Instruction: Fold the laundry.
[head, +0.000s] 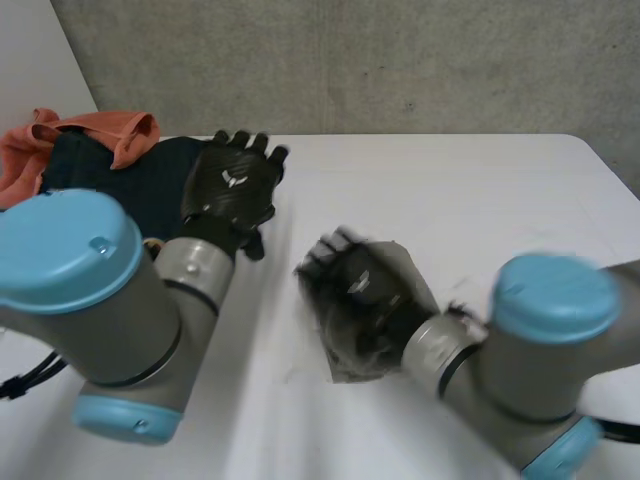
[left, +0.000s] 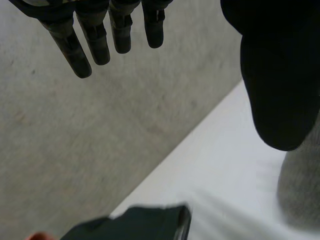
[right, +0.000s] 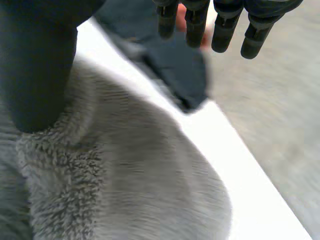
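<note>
A small grey fleecy cloth (head: 408, 275) lies on the white table (head: 470, 190) near the middle. My right hand (head: 350, 288) hovers over it, open, fingers (right: 222, 30) straight and thumb (right: 37, 70) just above the fleece (right: 140, 175). Whether the thumb touches the cloth I cannot tell. A dark navy garment (head: 110, 170) lies at the far left of the table, with an orange garment (head: 95, 135) partly over it. My left hand (head: 232, 185) is held above the navy garment's right edge, open, with straight fingers (left: 95, 42) and nothing in it.
A grey concrete wall (head: 350, 60) rises behind the table's far edge. In the left wrist view the navy garment's corner (left: 140, 222) lies below the fingertips, and the grey cloth (left: 302, 190) is beside the thumb. White tabletop stretches to the right.
</note>
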